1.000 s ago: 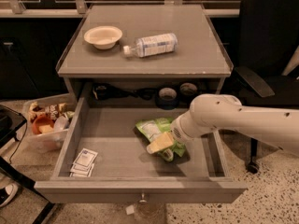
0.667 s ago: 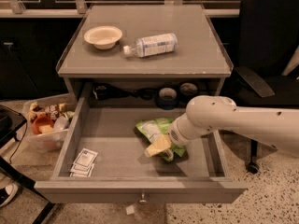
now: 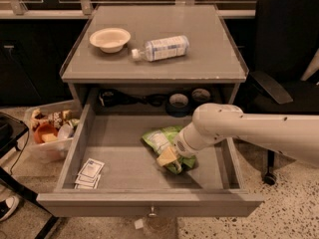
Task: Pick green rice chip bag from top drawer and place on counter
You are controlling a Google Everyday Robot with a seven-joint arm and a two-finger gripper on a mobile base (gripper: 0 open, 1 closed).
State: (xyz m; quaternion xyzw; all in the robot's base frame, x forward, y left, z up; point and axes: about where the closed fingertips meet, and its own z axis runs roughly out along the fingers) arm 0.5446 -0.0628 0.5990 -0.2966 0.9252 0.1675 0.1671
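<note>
The green rice chip bag (image 3: 160,140) lies flat on the bottom of the open top drawer (image 3: 119,158), right of its middle, with its white label panel facing up. My gripper (image 3: 168,158) reaches in from the right on a thick white arm and sits on the bag's near end, its yellowish fingers (image 3: 166,157) against the bag. The bag rests on the drawer floor. The counter (image 3: 209,59) is the grey cabinet top above the drawer.
On the counter stand a cream bowl (image 3: 109,38) and a lying clear bottle (image 3: 162,48). White packets (image 3: 88,174) lie in the drawer's front left corner. Tape rolls (image 3: 178,102) sit in the back of the drawer. A bin of items (image 3: 50,131) is left, a black chair (image 3: 286,59) right.
My arm and gripper have shifted slightly left over the bag. The bag has shifted slightly left.
</note>
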